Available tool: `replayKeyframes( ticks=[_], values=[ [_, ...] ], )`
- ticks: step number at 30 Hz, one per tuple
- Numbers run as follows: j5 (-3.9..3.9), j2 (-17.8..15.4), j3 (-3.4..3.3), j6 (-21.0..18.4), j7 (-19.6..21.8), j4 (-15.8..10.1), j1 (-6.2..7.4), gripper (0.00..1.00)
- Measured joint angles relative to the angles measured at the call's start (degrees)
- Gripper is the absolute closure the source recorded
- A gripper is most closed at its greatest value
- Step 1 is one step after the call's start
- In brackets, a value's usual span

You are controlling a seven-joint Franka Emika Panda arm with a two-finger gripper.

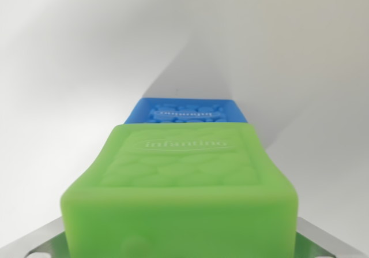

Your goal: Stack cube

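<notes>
The scene is bright and evenly lit, with soft, diffuse light and no hard glare anywhere. The white table (69, 96) reads pale grey-white, shading slightly darker toward the upper corners. A soft-edged grey shadow spreads behind and to the wrist view's right of the blue cube (187, 111), which suggests the light comes from the near left, though that is hard to confirm. The green cube (184, 177) fills the foreground; its near face and lower edge are blurred, out of focus, while the raised lettering on its top is fairly sharp. The metal parts (323, 238) at the bottom corners are also soft. Colours look saturated, unclipped.
</notes>
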Motion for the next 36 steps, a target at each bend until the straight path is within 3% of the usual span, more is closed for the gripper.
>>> replayKeyframes(
  ticks=[1, 2, 36],
  values=[
    [0.0, 0.0, 0.03, 0.01, 0.0, 0.01, -0.03, 1.0],
    [0.0, 0.0, 0.05, 0.02, 0.0, 0.02, -0.06, 0.0],
    [0.0, 0.02, 0.1, 0.04, 0.0, 0.03, -0.1, 0.0]
  ],
)
